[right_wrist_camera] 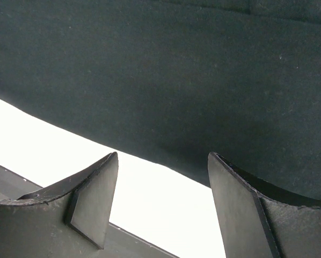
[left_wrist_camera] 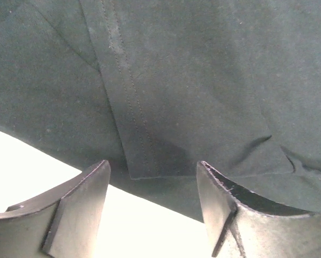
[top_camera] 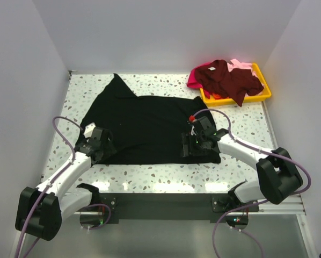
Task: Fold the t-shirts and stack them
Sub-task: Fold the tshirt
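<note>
The black t-shirt [top_camera: 150, 126] is spread flat on the middle of the table [top_camera: 166, 173]. Over its near edge, 2 end effectors are held with fingers apart: the left end effector [top_camera: 99, 142] at the near-left corner and the right end effector [top_camera: 195, 144] at the near-right. The maroon t-shirt [top_camera: 225, 78], magenta t-shirt [top_camera: 194, 80] and pale pink t-shirt [top_camera: 240, 66] are heaped in the yellow tray [top_camera: 263, 79] at the far right.

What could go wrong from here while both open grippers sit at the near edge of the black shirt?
1. A stitched flap lies on the black shirt just ahead of the open left gripper; closing might catch only that flap.
2. The right gripper, also open, has the hem just at its fingertips, so it may pinch too little cloth and slip.
3. The shirt's far-left corner lies in a skewed point; folding now could trap that crease.
</note>
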